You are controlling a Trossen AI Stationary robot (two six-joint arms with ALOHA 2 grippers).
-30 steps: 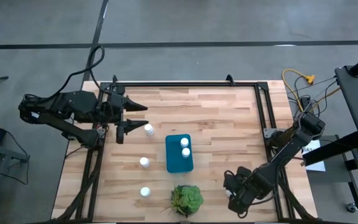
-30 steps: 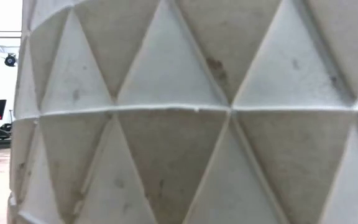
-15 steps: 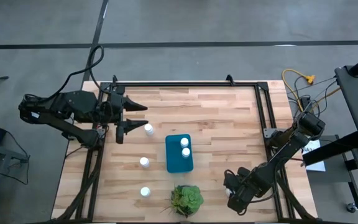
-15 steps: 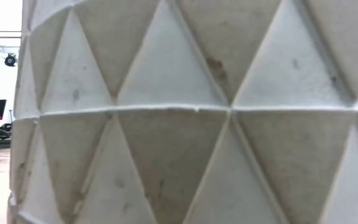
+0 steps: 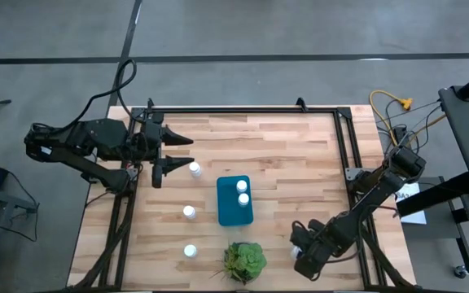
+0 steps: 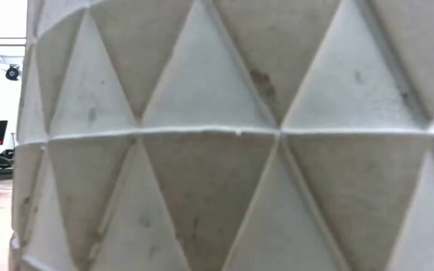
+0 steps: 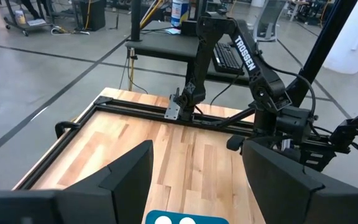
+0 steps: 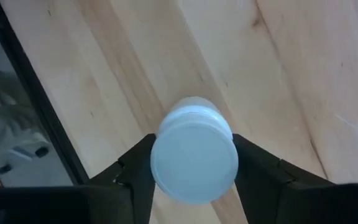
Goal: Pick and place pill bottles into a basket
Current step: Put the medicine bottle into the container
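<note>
The teal basket (image 5: pixel 234 210) stands mid-table with two pill bottles (image 5: pixel 243 192) upright inside it; its far end shows in the left wrist view (image 7: pixel 173 219). Three more white pill bottles stand on the wood: one (image 5: pixel 195 169) just off my left gripper, one (image 5: pixel 189 212) left of the basket, one (image 5: pixel 190 251) near the front edge. My left gripper (image 5: pixel 181 153) is open and empty at the table's left side (image 7: pixel 194 186). My right gripper (image 5: pixel 302 251) is at the front right, closing on a sixth pill bottle (image 8: pixel 194 158), which it partly hides in the high view. My right gripper has the pill bottle's round white cap (image 8: pixel 194 163) between the two fingers (image 8: pixel 135 171), one on either side. The fingers come from above, pointing down. Whether the bottle's base is on the wood or lifted, I cannot tell.
A green plant (image 5: pixel 244 260) in a white pot with a triangle pattern (image 6: pixel 217 135) stands at the front edge near the basket and fills the low view. A black frame (image 5: pixel 243 111) runs along the far and side edges. Bare wood lies between the basket and the right rail.
My right gripper has come down a little, closing on the bottle. My left arm has kept still.
</note>
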